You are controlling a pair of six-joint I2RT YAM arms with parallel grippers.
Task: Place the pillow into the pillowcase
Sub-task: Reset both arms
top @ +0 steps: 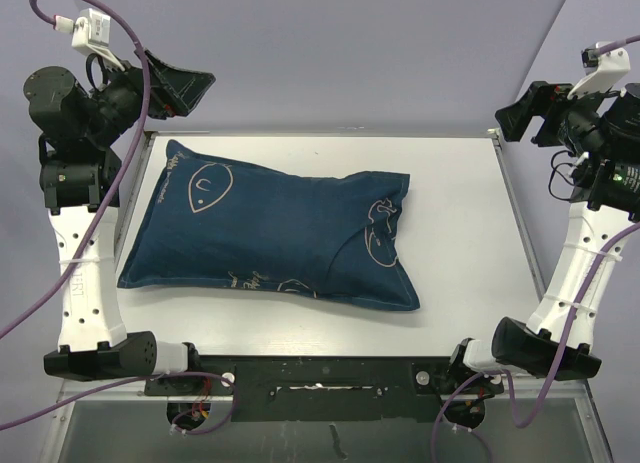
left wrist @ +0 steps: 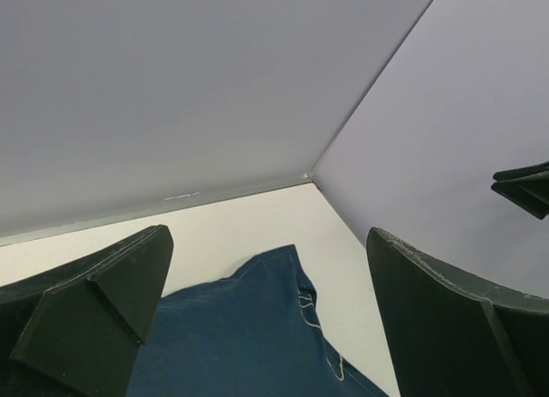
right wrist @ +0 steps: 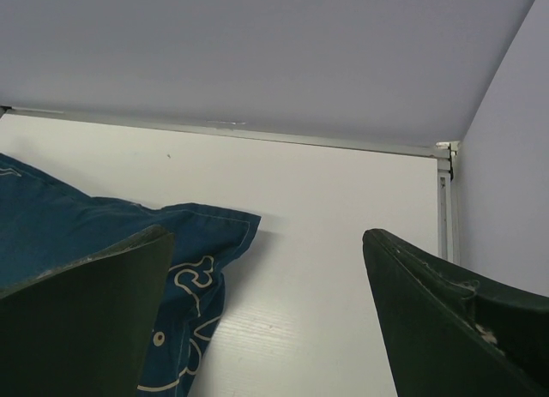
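**Claws wide, blue case lying full on the table**

Pillowcase (top: 270, 233) first: it lies across the middle of the white table (top: 450, 183), long side running left to right, its right end angled a little toward my bases. It looks plump and rounded all over, with cream whale outlines and script on the navy cloth. The pillow I cannot see from any view; only blue fabric shows.

My left claw (top: 180, 83) hangs above the table's far left corner, clear of the cloth, jaws spread wide with nothing between them. From its own camera the claw (left wrist: 270, 243) shows two dark fingers (left wrist: 94, 311) framing a corner of the pillowcase (left wrist: 240, 328) below. Past that, the table meets the grey wall (left wrist: 171, 88).

My right claw (top: 515, 118) is raised just beyond the table's far right corner, well apart from the pillowcase. Its jaws are likewise wide and holding nothing. Through its camera, between its fingers (right wrist: 86, 320), a corner of the pillowcase (right wrist: 206, 234) with a cream outline lies on the white surface, low and to the left.
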